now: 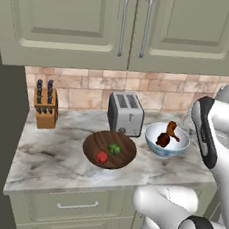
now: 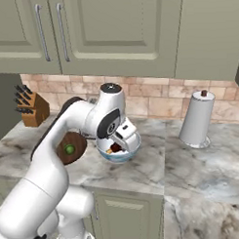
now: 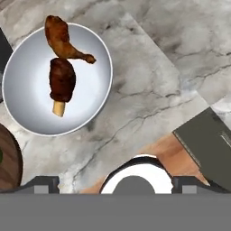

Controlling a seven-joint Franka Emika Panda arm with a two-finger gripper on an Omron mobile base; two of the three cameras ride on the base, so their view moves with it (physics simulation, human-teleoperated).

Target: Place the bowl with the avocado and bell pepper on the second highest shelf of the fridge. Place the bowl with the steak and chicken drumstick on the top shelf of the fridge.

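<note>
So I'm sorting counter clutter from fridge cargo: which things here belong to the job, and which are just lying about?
For the job:
- wooden bowl with avocado and bell pepper
- white bowl with steak and chicken drumstick
- gripper, open above the counter

Just lying about:
- toaster
- knife block
- paper towel roll

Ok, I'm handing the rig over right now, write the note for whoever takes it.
Pincer: open, holding nothing, above the counter beside the white bowl.
White bowl with steak and drumstick: on the counter, right of the toaster.
Wooden bowl with avocado and bell pepper: on the counter in front of the toaster.
Done: nothing, both bowls sit on the counter.
Left: wooden bowl to the fridge's second highest shelf, white bowl to its top shelf.
</note>
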